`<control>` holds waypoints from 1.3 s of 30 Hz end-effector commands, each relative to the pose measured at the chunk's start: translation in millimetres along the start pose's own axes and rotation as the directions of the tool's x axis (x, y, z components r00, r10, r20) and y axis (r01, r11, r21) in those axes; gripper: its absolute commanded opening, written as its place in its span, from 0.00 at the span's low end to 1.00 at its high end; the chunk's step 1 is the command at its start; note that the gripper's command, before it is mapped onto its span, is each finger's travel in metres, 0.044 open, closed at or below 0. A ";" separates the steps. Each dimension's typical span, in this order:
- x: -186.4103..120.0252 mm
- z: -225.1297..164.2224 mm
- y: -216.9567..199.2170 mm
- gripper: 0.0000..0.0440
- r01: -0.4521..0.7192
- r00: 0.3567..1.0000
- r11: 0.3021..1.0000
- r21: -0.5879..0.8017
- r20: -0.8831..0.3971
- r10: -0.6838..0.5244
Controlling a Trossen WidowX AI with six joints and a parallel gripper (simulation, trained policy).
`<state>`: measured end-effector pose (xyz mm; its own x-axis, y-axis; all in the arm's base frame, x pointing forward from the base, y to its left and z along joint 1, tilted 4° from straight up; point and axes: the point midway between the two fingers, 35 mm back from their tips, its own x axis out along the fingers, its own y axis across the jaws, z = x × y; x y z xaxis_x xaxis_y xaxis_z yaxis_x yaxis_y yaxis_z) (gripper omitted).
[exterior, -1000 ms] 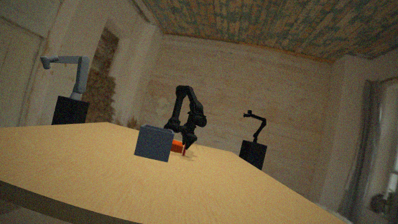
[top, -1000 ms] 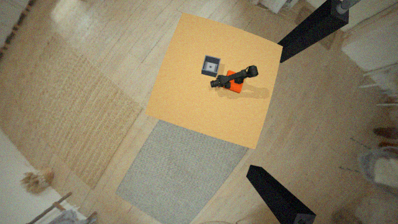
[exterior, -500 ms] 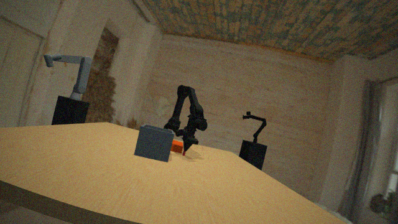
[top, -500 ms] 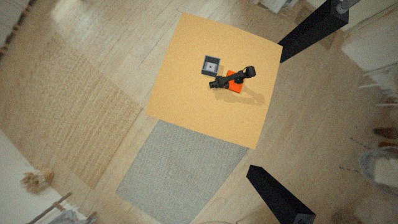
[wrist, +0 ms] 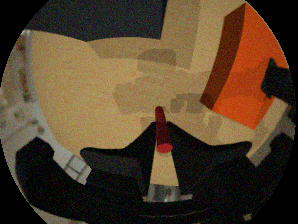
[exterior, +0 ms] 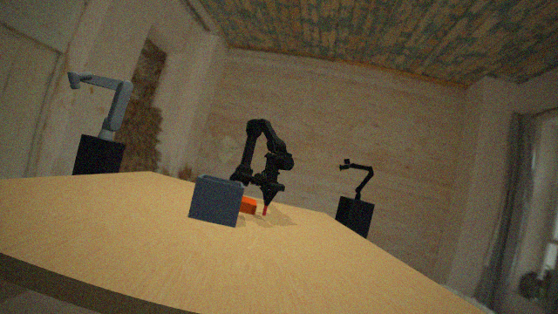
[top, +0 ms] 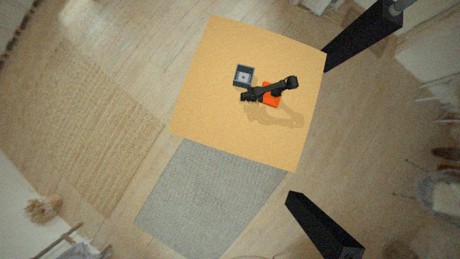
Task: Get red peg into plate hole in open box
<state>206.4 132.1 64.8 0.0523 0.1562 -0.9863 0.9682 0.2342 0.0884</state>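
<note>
Wooden wall behind, tan table below: red peg gripped, box still waiting

Pale boards are lining the wall [exterior: 349,109] behind the table [top: 215,54] [exterior: 131,244] [wrist: 65,90]. At the centre of the work, the gripper [top: 247,96] [exterior: 267,203] [wrist: 161,124] is pointing down, its jaws closing on the red peg [exterior: 264,211] [wrist: 163,132] and gripping it by its upper part. Its lower part is sticking out beneath, nearly upright and close to the table; whether its end is touching, the pictures are not showing clearly.

Just left of the peg in the exterior view, the box [top: 241,85] [exterior: 215,202] [wrist: 100,19] is standing open. Inside, the pale plate [top: 239,74] is showing its hole [top: 243,77], with no peg in it. Beyond the gripper, the arm is rising from the orange base [top: 272,101] [exterior: 248,205] [wrist: 240,85].

So the grasp is looking done, while lifting over the wall, lowering and seating are remaining.

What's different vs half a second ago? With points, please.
The tool [top: 244,97] [exterior: 267,203] [wrist: 161,124] has risen slightly and shifted a little right in the exterior view. It's shut on the red peg [exterior: 264,211] [wrist: 162,130]; whether it already gripped it then, I can't tell. The grey background arm [exterior: 118,105] also shifted slightly right at its tip. Open box [top: 237,83] [exterior: 215,201] [wrist: 100,17] and orange block [top: 271,101] [exterior: 248,206] [wrist: 235,90]: unmoved.
</note>
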 end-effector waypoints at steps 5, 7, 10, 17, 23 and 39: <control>-29.4 -0.4 16.5 0.00 -0.080 0.997 0.997 -0.016 -0.025 0.079; -37.8 1.2 20.6 0.00 -0.100 0.995 0.995 -0.022 -0.025 0.100; -50.8 5.4 26.6 0.00 -0.130 0.991 0.991 -0.033 -0.019 0.129; -86.0 21.5 38.1 0.00 -0.192 0.981 0.980 -0.053 0.012 0.193; -113.6 41.5 46.4 0.00 -0.231 0.970 0.971 -0.056 0.058 0.234; -138.5 103.7 50.7 0.00 -0.201 0.965 0.980 -0.009 0.171 0.199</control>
<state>271.0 30.6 190.7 0.2911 0.0474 -0.9555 0.9328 0.2076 0.2945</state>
